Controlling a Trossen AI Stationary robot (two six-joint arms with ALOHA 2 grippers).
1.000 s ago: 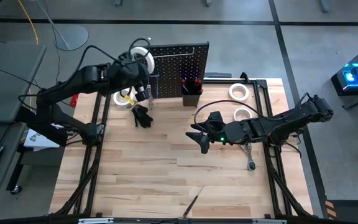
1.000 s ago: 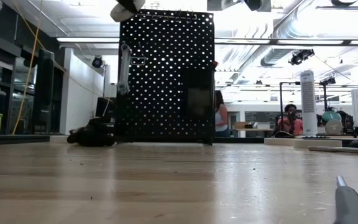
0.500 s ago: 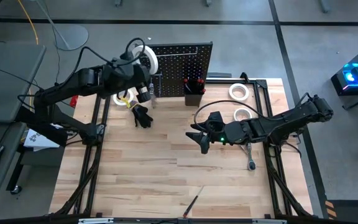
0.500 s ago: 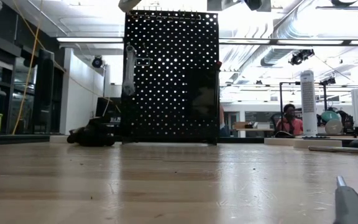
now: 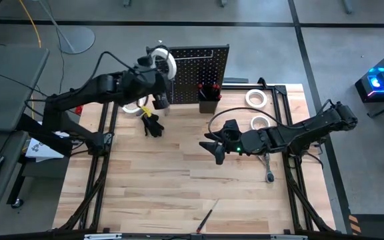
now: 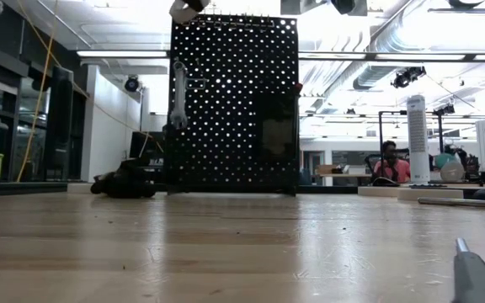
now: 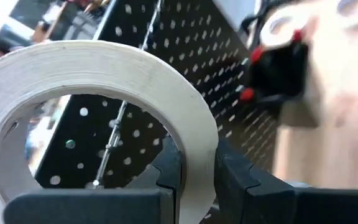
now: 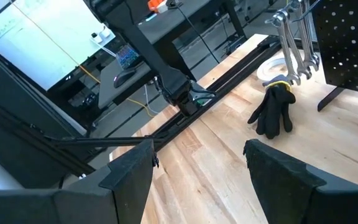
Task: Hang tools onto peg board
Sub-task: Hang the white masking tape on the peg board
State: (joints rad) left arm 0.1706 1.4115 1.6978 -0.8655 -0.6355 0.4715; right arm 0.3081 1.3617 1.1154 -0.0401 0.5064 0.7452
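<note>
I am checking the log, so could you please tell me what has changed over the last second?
The left gripper, shut on the white tape roll, carried it rightward along the top edge of the upright black peg board. The board itself also shifted slightly right. The open right gripper, black glove and the three white tape rolls on the table stayed put.

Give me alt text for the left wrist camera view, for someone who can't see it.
A white tape roll fills most of the view, pinched through its wall by the left gripper, whose dark fingers close on it. Behind it stands the black peg board, with a black bin holding red-handled tools attached to its front.
</note>
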